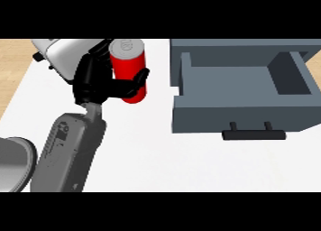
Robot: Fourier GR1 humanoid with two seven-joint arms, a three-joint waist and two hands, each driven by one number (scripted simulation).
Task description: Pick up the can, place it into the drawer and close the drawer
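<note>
We see the can [128,72] upright, silver top facing us, its long axis vertical. It is red, left of the open grey drawer [246,97] and apart from it. The hand [100,83] curls round the can. A white toaster [63,54] sits just behind.

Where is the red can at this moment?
In the head view, the red can is at upper centre, held in the left robot hand, just left of the open grey drawer and not yet inside it.
</note>
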